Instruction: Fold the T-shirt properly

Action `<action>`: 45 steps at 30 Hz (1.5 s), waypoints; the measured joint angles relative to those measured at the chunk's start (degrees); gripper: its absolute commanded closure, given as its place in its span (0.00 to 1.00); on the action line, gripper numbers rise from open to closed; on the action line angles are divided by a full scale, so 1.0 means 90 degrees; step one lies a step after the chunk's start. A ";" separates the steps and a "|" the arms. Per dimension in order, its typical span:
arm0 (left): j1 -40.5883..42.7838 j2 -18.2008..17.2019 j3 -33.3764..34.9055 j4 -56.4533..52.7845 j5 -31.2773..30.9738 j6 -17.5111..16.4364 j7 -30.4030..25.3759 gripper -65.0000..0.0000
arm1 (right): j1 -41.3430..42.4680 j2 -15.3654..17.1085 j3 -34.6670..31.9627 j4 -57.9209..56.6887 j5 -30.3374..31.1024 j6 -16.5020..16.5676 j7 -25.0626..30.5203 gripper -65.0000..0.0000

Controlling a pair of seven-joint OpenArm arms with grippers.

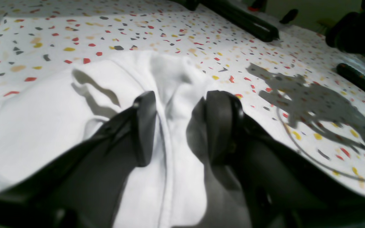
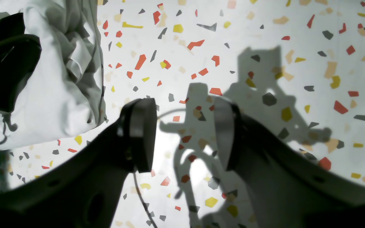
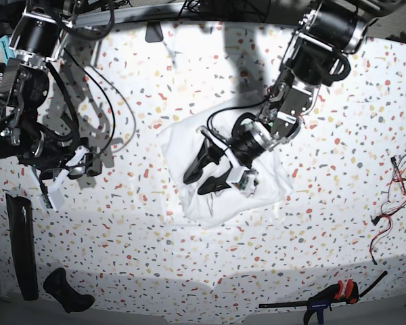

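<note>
T-shirt bundle runs diagonally (upper-left to lower-right); left hand and right hand spread

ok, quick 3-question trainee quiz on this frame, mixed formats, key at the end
1. True or false: the right gripper is holding the T-shirt.
2. Which gripper is over the T-shirt? A) left gripper B) right gripper C) both
3. Fill in: the T-shirt lies bunched on the speckled ____.

Key:
1. False. Its open jaws hang over bare tabletop, with the cloth off to one side.
2. A. Its jaws straddle a raised fold of cloth, apart and not pinching it.
3. table
</note>
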 measured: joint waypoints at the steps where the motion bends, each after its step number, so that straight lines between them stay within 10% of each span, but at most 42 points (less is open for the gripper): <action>1: 0.0005 -0.0029 0.0000 0.0085 0.0036 0.0019 0.0058 0.62 | 0.0000 0.0000 0.0000 0.0000 0.0000 0.0000 0.0000 0.55; 9: 0.0204 -0.0068 0.0007 0.1537 -0.0029 0.0053 0.1979 0.62 | 0.0000 0.0000 0.0000 0.0000 0.0075 0.0000 0.0002 0.55; 21: 0.0274 -0.0923 0.0019 0.4884 -0.3126 0.0051 0.6171 0.62 | 0.0000 0.0000 0.0000 0.0000 0.0333 0.0002 0.0027 0.55; 26: 0.0454 -0.1139 -0.0304 0.5911 -0.3220 0.0102 0.6428 0.62 | -0.0002 0.0000 0.0000 0.0000 0.0333 0.0000 0.0000 0.55; 29: 0.0780 -0.1115 -0.1010 0.5897 -0.3026 0.0833 0.6686 0.62 | -0.0002 0.0000 0.0000 0.0000 0.0330 0.0000 0.0000 0.55; 37: 0.1928 -0.1183 -0.2975 0.6336 -0.3405 0.0362 0.7827 0.62 | -0.0474 0.0095 -0.0002 0.0318 0.0420 0.0000 0.0000 0.55; 45: 0.3383 -0.2312 -0.3475 0.8206 -0.3691 0.0532 0.7893 0.62 | -0.1627 0.0323 0.0010 0.2030 0.0440 0.0022 -0.0002 0.55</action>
